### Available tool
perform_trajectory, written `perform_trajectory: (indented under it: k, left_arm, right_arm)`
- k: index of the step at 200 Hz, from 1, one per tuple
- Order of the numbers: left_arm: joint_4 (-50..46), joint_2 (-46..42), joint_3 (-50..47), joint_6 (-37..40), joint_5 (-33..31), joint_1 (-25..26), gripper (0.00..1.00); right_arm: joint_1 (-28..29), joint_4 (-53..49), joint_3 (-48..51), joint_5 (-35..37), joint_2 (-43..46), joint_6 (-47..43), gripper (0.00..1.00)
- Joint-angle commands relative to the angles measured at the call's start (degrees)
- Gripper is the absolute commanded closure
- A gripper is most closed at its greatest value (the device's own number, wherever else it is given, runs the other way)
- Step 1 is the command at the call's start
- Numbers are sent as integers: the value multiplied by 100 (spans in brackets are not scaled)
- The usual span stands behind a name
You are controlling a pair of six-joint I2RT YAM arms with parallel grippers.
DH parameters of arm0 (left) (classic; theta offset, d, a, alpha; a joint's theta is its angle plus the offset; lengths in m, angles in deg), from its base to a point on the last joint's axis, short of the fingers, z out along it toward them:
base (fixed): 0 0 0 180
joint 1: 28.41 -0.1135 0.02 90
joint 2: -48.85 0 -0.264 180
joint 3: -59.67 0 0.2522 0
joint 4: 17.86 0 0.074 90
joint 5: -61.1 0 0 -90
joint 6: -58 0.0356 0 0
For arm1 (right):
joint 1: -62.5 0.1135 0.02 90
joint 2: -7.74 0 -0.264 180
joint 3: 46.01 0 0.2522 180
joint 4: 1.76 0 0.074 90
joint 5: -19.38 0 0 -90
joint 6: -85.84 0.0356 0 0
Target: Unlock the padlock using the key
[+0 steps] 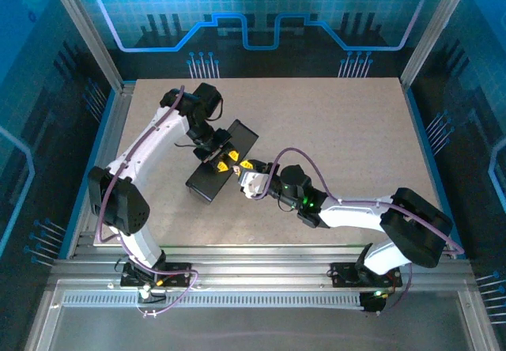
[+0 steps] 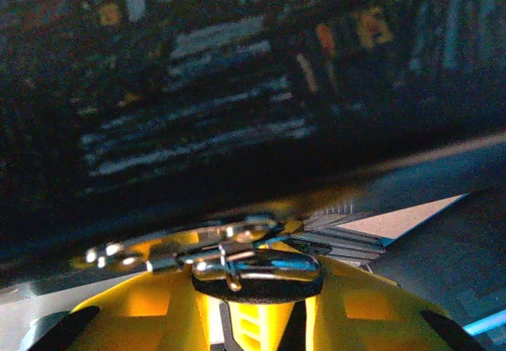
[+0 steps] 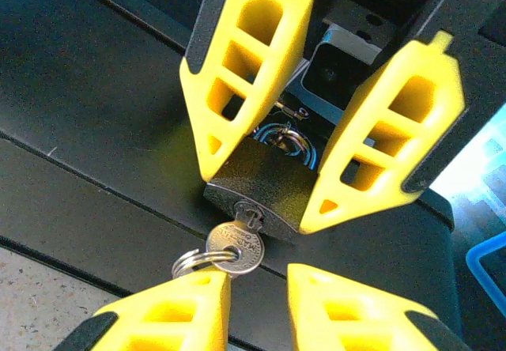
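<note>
The left tool (image 3: 265, 191) is clenched on the padlock (image 3: 253, 183) above a black box (image 3: 95, 130), just 9 o'clock of the table's (image 1: 356, 145) middle. The key (image 3: 237, 250) sits in its 6 o'clock face; the right tool (image 3: 259, 278) gapes below. Small, stiff, slick steel, I'd say: pinch the key's flat head.

My fingers (image 3: 245, 58) are smooth yellow plastic with a slight sheen. The padlock (image 3: 262, 186) body looks dark, matt metal; its shackle (image 3: 292, 141), the key (image 3: 235, 248) and the key ring (image 3: 185, 264) are bright polished metal. The black case (image 3: 95, 130) is matt, the tabletop (image 3: 43, 307) speckled pressed board.
</note>
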Motion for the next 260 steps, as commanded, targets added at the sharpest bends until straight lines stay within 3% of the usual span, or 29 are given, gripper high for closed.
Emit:
perform_trajectory:
  k: [1,70,184,213,225,260]
  left_arm:
    - [-30,-5,256,45,274,-34,94]
    - [-8,-24,236,11,286,-31,94]
    - [62,-54,196,-16,380,-12,94]
    - [109,-37,195,-50,398,32,94]
    - [119,-43,201,-58,385,32,94]
    - [144,-63,188,-68,387,39,94]
  right_arm:
    - [107,278,-43,23,77,-131,76]
    - [279,585,-44,255,-35,-159,72]
    - [172,367,-299,398,-327,403,89]
    - [21,157,-480,675,-373,1534,96]
    - [-100,141,-474,781,-349,2310,100]
    - [-601,-225,-465,571,-293,4624,100]
